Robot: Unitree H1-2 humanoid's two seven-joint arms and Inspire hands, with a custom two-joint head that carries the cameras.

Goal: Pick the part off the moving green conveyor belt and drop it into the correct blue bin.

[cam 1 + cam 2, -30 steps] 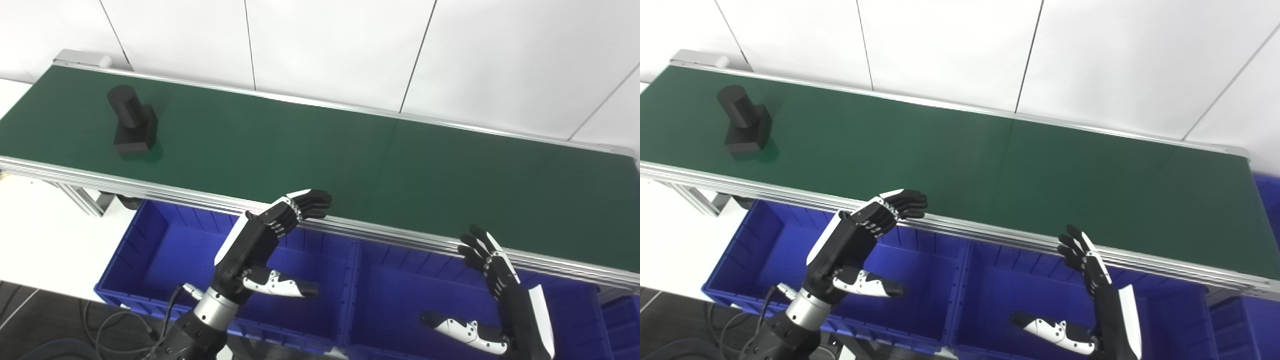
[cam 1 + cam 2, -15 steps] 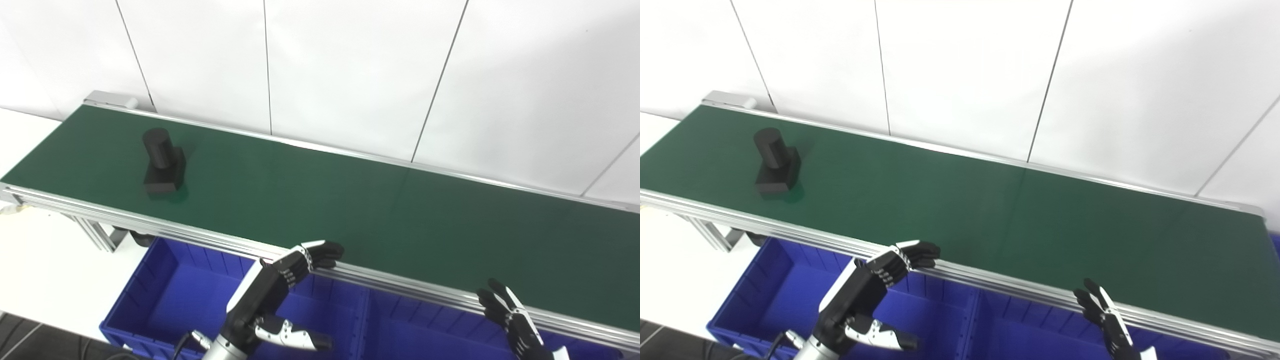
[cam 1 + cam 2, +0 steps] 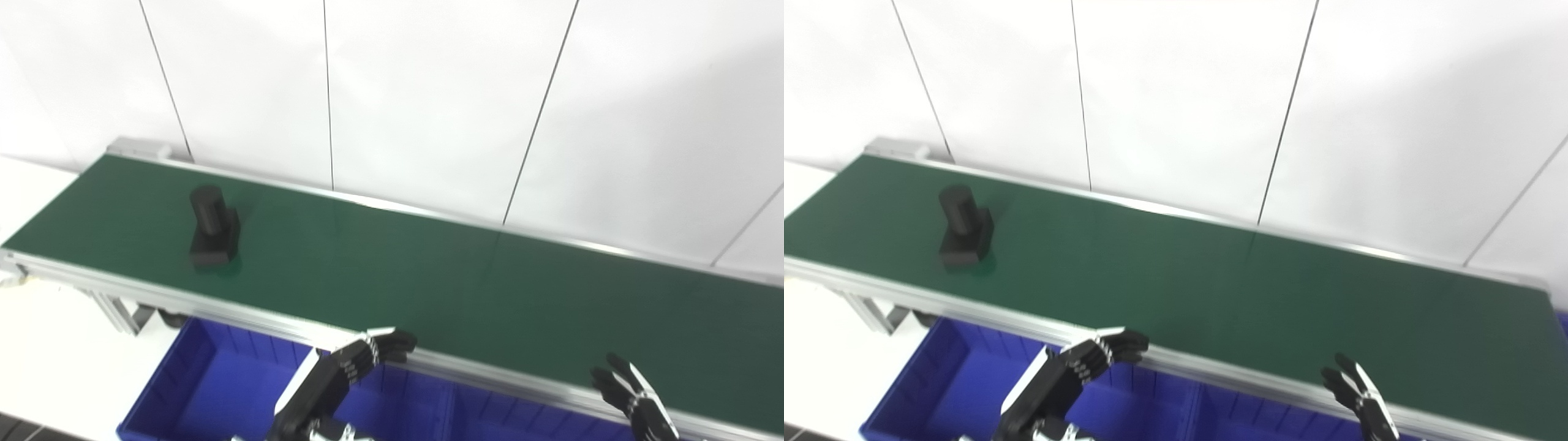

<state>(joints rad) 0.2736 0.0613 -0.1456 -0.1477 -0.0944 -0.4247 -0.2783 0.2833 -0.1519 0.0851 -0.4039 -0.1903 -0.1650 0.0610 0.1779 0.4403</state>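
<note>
On the green conveyor belt (image 3: 429,288), far left, the black part (image 3: 211,226) rides untouched; nothing is picked yet.
Both the pick and the drop into a blue bin (image 3: 202,392) remain: the left robot hand (image 3: 343,380) waits empty near the belt's front rail with fingers extended, the right robot hand (image 3: 1360,401) with fingers spread. No labels or writing are readable.
</note>
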